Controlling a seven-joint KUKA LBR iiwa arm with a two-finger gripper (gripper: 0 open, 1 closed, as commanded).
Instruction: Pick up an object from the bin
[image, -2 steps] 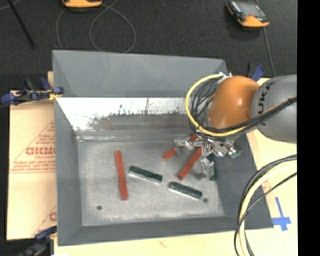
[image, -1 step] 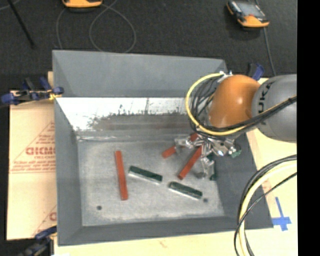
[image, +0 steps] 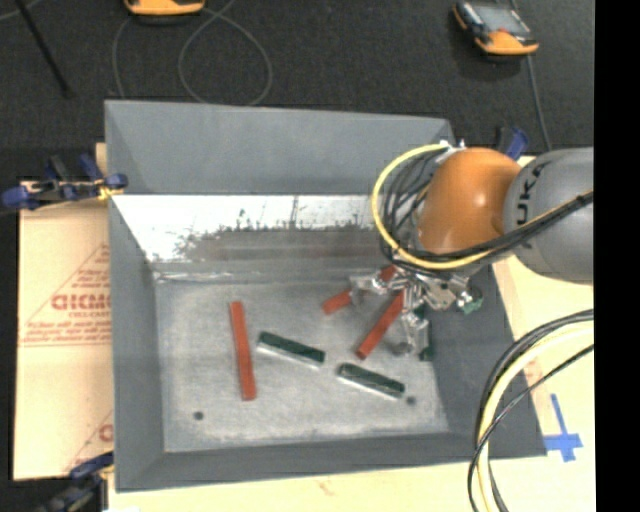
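Slanted red stick (image: 376, 334) (far right)

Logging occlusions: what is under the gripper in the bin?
Under the gripper a slanted red stick pokes out, a shorter red piece beside it. The stick's upper end is covered by the gripper.

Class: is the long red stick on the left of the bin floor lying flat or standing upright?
Lying flat: the long red stick rests full-length on the floor of the grey metal bin.
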